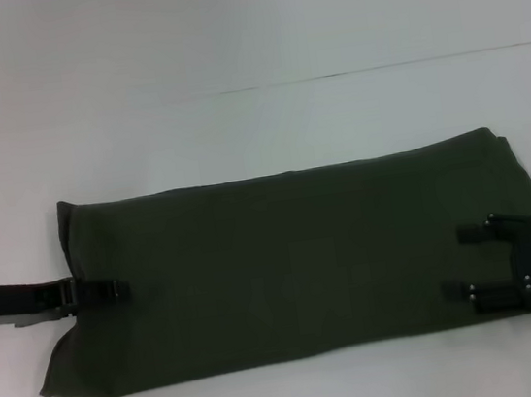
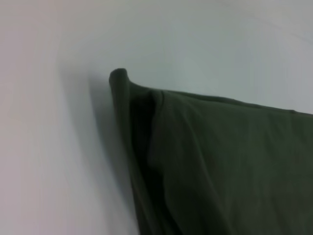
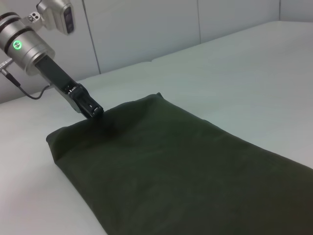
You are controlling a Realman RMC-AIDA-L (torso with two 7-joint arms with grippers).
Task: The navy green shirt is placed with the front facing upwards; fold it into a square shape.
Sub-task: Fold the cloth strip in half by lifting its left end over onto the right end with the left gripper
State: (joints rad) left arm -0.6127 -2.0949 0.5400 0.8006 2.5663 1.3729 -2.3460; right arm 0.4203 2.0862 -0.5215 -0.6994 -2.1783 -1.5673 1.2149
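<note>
We see the shirt (image 1: 294,263) lying flat on the white table (image 1: 255,121) as a long dark olive-green band, folded lengthwise, running from our left to our right. No print shows on its upper face. Its left end (image 2: 146,127) puckers upward slightly.

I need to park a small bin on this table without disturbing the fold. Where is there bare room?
The far table beyond the navy green shirt is bare and widest. A thin strip runs along its near edge. Crowded: the left gripper at the shirt's left end, the right gripper over its right end.
</note>
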